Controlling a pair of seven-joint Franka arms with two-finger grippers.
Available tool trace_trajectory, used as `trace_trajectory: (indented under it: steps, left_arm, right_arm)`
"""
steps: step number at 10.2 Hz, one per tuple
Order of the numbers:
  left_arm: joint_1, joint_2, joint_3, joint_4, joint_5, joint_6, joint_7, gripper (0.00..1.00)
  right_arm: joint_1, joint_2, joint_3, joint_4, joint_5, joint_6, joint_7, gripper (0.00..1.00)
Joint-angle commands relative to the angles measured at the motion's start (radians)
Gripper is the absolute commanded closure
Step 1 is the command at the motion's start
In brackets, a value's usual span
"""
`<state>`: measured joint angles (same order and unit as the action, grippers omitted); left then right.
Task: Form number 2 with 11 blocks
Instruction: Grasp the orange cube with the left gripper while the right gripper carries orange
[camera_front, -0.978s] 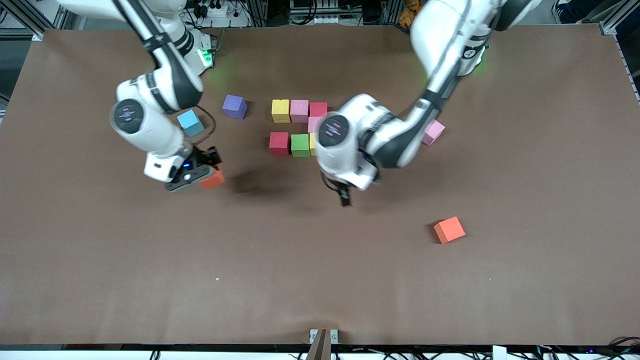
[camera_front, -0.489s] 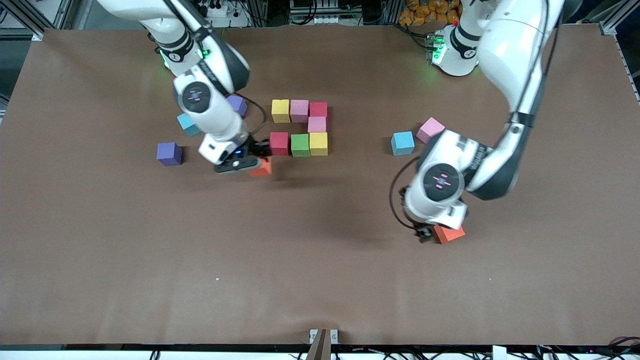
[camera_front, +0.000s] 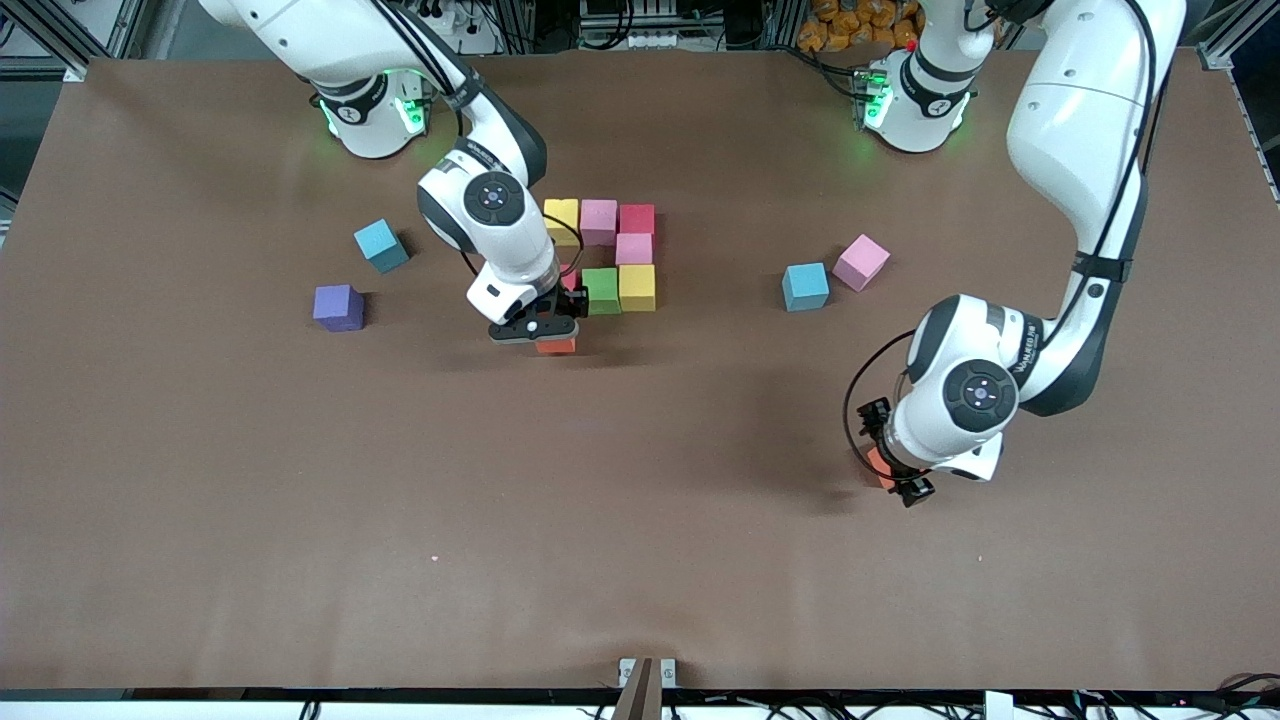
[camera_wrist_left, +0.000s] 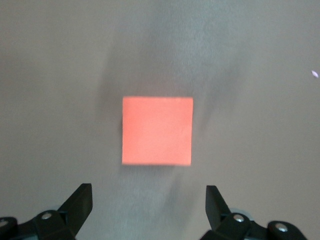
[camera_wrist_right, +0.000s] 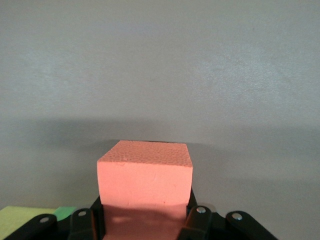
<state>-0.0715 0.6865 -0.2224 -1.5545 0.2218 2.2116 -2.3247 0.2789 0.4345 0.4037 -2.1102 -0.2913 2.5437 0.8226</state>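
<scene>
Your left hand (camera_wrist_left: 147, 207) hovers with fingers apart over an orange block (camera_wrist_left: 157, 131) lying on the table (camera_front: 640, 560). Your right hand (camera_front: 548, 335) is clamped on another orange block (camera_wrist_right: 145, 182), just beside the part-built number 2 (camera_front: 610, 255).

The right arm reaches out from its base at the table's top edge and bends down over the middle of the table. The right gripper (camera_front: 553, 335) points straight down, its fingers (camera_wrist_right: 196, 220) clamped on an orange block (camera_wrist_right: 145, 187). The left arm arches high from its base, elbow up, and folds back down toward the front camera's side of the table. The left gripper (camera_wrist_left: 149, 200) hangs wrist-down with its fingers (camera_wrist_left: 80, 200) spread wide, holding nothing.
</scene>
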Motion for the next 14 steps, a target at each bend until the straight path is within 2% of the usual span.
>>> trace_trajectory:
  steps: [1,6,14]
  left_arm:
    - [0.036,-0.010,-0.014,-0.050,0.011,0.043,0.022,0.00]
    - [0.049,0.022,-0.012,-0.070,0.011,0.077,0.030,0.00]
    - [0.070,0.047,-0.011,-0.073,0.022,0.102,0.031,0.00]
  right_arm:
    - [0.011,0.009,-0.008,0.016,-0.031,0.001,0.039,0.73]
    - [0.009,0.029,-0.008,-0.042,-0.035,0.079,0.049,0.73]
    - [0.002,0.029,-0.003,-0.054,-0.034,0.066,0.055,0.73]
